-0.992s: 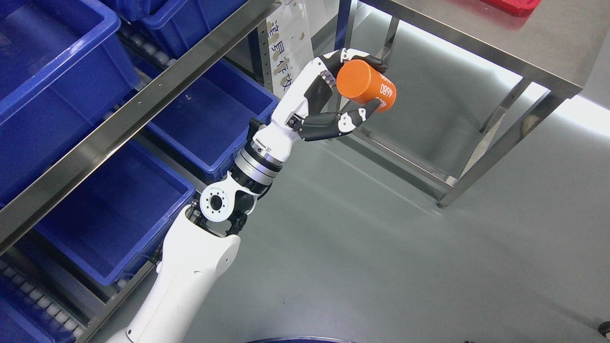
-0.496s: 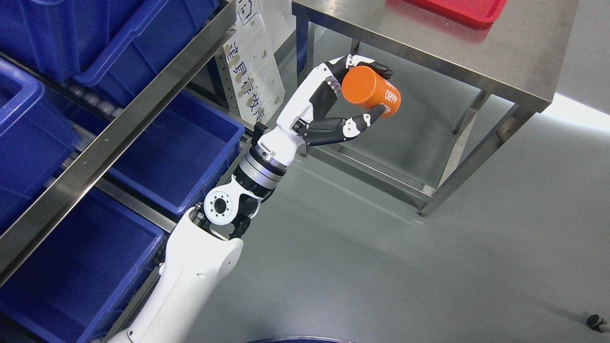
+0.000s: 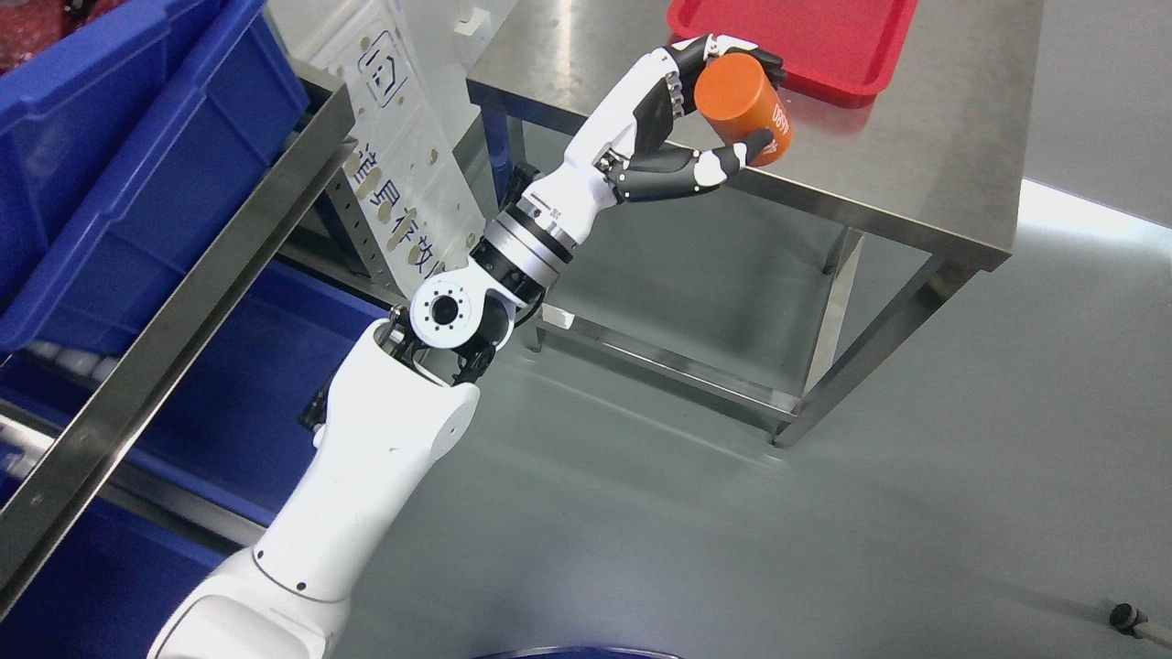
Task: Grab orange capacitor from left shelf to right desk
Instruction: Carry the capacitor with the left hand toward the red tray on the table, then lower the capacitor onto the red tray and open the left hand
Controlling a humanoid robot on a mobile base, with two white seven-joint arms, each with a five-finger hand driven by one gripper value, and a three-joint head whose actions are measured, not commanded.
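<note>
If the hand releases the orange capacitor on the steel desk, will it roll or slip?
The orange capacitor is a smooth cylinder held tilted by the left hand, so set on its side it would probably roll. The steel desk looks polished, so it may slide. It seems rigid.

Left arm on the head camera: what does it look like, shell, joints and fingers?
The left arm has a glossy white shell. A round white joint cap has a black centre ringed by small holes. The wrist carries ribbed silver and black rings. The left hand is white with black finger segments and white middle joints. No loose cables show.
</note>
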